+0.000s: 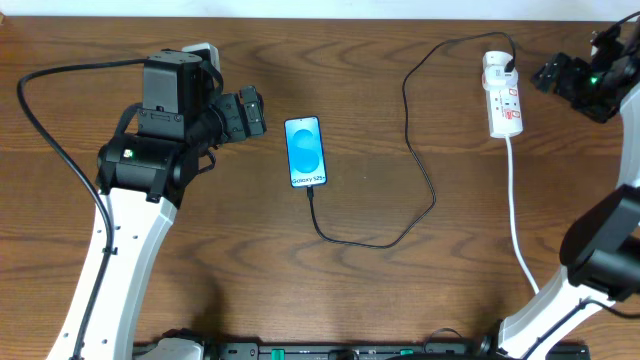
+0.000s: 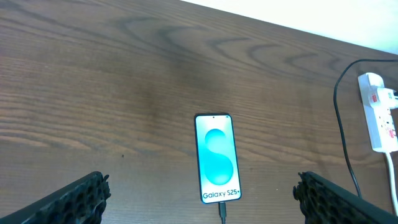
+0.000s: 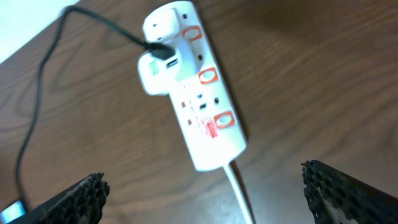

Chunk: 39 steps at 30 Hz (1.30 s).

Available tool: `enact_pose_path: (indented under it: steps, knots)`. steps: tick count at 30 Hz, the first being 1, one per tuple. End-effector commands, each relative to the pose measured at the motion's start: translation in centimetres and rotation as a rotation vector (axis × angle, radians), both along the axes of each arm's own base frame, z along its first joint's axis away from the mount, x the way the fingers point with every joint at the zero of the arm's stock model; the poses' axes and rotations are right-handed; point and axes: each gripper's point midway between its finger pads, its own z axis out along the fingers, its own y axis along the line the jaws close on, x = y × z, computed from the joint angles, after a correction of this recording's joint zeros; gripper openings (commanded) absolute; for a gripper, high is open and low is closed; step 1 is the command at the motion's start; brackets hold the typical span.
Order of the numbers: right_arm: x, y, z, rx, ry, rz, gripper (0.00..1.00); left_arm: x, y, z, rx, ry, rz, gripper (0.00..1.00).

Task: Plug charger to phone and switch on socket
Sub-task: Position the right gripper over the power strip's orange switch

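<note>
The phone (image 1: 306, 152) lies flat mid-table with its blue screen lit; it also shows in the left wrist view (image 2: 217, 158). The black charger cable (image 1: 420, 165) runs from the phone's near end, where its tip (image 2: 222, 211) is plugged in, round to the white socket strip (image 1: 503, 96). Its black plug (image 3: 158, 48) sits in an adapter on the strip (image 3: 199, 93). My left gripper (image 1: 250, 115) is open and empty, left of the phone (image 2: 202, 199). My right gripper (image 1: 558, 76) is open and empty, just right of the strip, hovering above it (image 3: 205, 193).
The strip's thick white cord (image 1: 517, 215) runs toward the front edge past my right arm's base (image 1: 600, 255). My left arm (image 1: 140, 170) fills the left side. The table's far edge (image 1: 320, 10) lies just behind the strip.
</note>
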Motion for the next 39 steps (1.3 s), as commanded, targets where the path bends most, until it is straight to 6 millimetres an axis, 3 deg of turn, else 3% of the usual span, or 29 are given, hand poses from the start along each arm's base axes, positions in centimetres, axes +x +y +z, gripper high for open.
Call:
enact_pose_path:
  steps: [1,11,19,32,39]
  knots:
    - [0.9,-0.9,-2.5,0.021,0.018,-0.039,0.99,0.0,0.2,0.3,0.012,-0.011,0.000,0.98]
    - [2.7,-3.2,-7.7,0.049,0.026,-0.096,0.99,0.0,0.2,0.3,0.012,-0.011,0.000,0.98]
    - [4.0,-3.8,-9.8,0.032,-0.002,-0.076,0.99,0.0,0.2,0.3,0.012,-0.011,0.000,0.98]
    - [4.6,-3.1,-11.9,0.014,0.009,-0.034,0.99,0.0,0.2,0.3,0.012,-0.011,0.000,0.98]
    - [5.3,-2.8,-12.0,-0.115,0.003,0.060,0.99,0.0,0.2,0.3,0.012,-0.011,0.000,0.98]
